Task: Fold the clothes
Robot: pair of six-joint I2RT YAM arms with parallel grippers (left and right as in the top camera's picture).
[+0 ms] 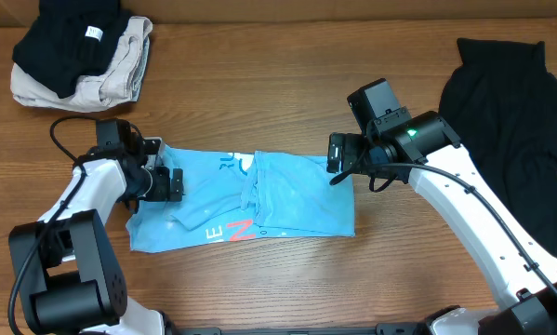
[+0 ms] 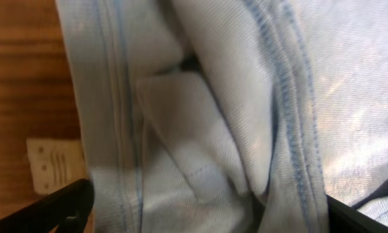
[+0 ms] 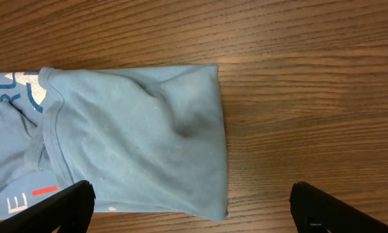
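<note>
The partly folded light-blue cotton T-shirt (image 1: 259,200) lies mid-way across the brown wooden table (image 1: 287,74). The left gripper (image 1: 173,183) is spread wide, the shirt's bunched left edge between its fingers. The right gripper (image 1: 337,154), equally spread, hovers empty over the right edge. Bare wood separates that edge from a loose black garment (image 1: 510,112).

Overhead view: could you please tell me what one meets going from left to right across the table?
Folded black and beige clothes, left gripper, light-blue T-shirt, right gripper, black garment.
</note>
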